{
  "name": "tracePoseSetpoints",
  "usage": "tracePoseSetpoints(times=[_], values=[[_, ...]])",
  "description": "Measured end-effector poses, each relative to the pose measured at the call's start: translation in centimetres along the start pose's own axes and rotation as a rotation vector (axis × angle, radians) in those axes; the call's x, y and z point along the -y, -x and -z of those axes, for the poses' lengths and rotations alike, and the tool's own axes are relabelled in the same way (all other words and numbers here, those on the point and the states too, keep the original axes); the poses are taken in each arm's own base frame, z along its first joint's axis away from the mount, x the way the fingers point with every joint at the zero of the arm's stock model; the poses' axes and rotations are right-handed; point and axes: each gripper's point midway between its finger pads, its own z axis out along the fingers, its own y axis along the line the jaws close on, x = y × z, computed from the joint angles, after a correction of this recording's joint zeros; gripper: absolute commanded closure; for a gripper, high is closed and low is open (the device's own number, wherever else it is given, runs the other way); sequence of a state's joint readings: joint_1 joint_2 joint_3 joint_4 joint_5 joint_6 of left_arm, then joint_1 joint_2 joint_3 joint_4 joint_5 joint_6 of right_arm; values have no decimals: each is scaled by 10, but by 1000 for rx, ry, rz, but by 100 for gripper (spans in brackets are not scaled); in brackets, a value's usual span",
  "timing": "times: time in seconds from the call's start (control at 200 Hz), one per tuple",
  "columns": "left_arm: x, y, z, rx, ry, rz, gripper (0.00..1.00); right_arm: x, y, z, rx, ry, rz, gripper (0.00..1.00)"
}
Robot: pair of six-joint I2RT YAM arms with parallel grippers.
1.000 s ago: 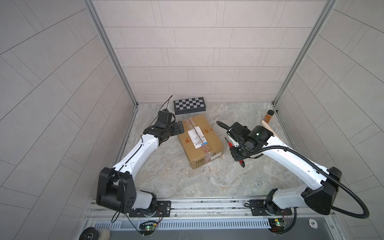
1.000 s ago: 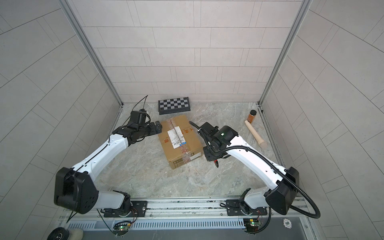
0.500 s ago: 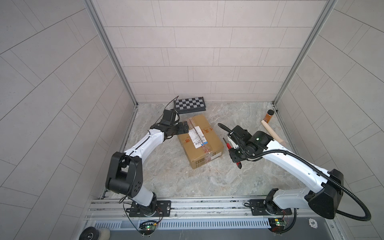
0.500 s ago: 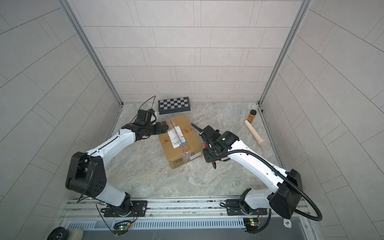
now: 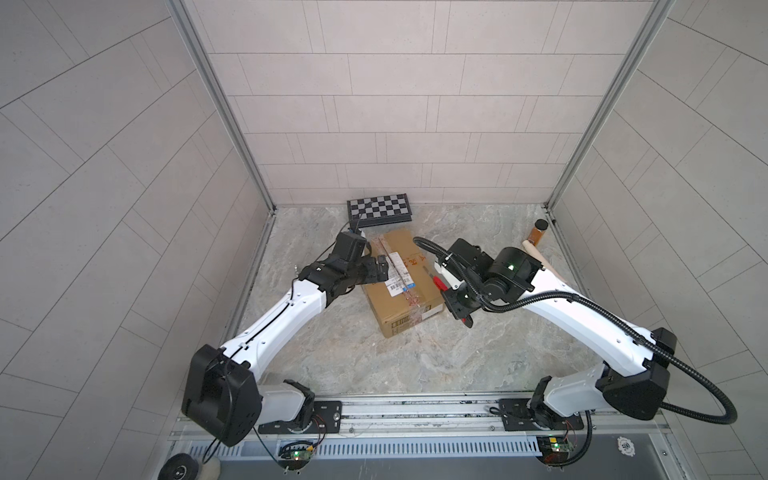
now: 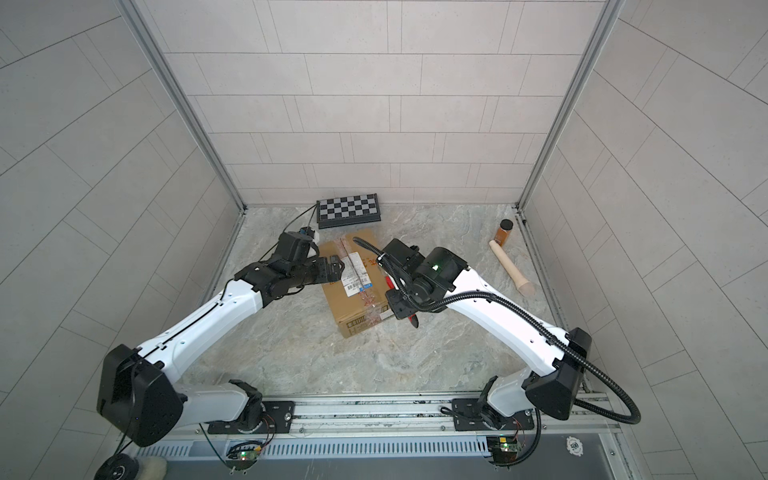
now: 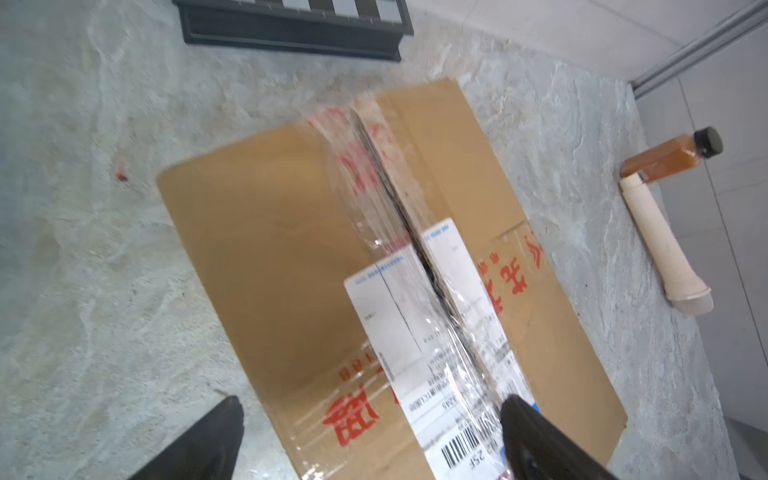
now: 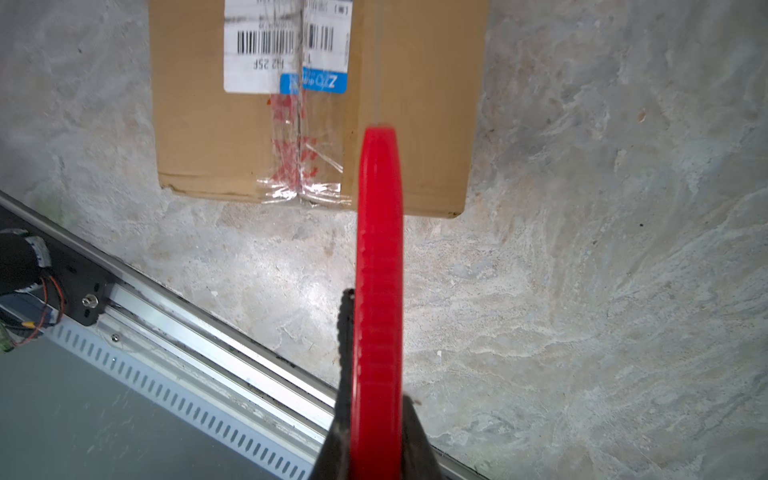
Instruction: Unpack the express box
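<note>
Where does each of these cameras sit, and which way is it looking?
Top views: paired, high up front, looking down at the express box; both arms show whole.
Left wrist: on the left arm, looking over the box toward the checkered board; the open left gripper shows.
Right wrist: on the right arm, looking along a red tool toward the box; the right gripper grips it.
Shared: both wrist views show the box's white label.

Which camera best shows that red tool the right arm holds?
The right wrist view: the red tool fills its middle, clamped in the right gripper. Both top views show only small red bits of it; the left wrist view misses it.
</note>
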State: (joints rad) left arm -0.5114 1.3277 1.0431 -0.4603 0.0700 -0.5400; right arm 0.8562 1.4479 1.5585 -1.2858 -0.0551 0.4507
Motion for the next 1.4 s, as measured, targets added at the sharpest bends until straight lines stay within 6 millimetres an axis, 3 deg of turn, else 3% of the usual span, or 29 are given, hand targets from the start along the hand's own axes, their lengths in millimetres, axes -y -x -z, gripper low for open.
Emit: tracePoseSetpoints(times=[0.235, 0.456, 0.666, 1.402], values=[[-6, -51, -22, -131, 131, 10, 0, -12, -15, -5, -102, -37, 70, 100], [-7, -53, -24, -121, 145, 44, 0, -24, -16, -6, -130, -44, 112, 100], [-8, -56, -26, -106, 134, 67, 0, -34, -16, -23, -202, -68, 138, 100], [-7, -55, -34, -55, 96, 109, 0, -29, -17, -30, -218, -118, 130, 100]])
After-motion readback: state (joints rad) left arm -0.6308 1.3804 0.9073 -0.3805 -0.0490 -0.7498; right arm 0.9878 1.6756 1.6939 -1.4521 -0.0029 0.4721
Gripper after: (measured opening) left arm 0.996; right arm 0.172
